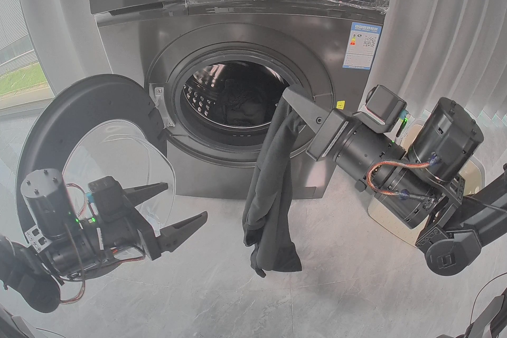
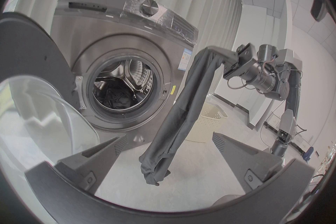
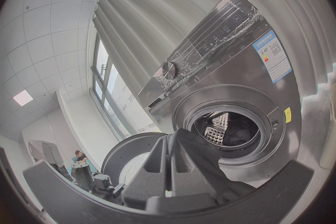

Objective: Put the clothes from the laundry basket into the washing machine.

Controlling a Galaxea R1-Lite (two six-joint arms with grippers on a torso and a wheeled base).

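Holding the dark garment (image 1: 272, 186) by its top end in the clenched right end effector (image 1: 290, 94) just before the right rim of the open drum (image 1: 232, 93) of the washing machine (image 1: 237, 11), long axis straight down, with the released left end effector (image 1: 186, 202) well apart, low beside the door (image 1: 68, 112).

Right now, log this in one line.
right gripper: shut on grey garment, before washing machine | left gripper: open, near door | drum: dark clothes
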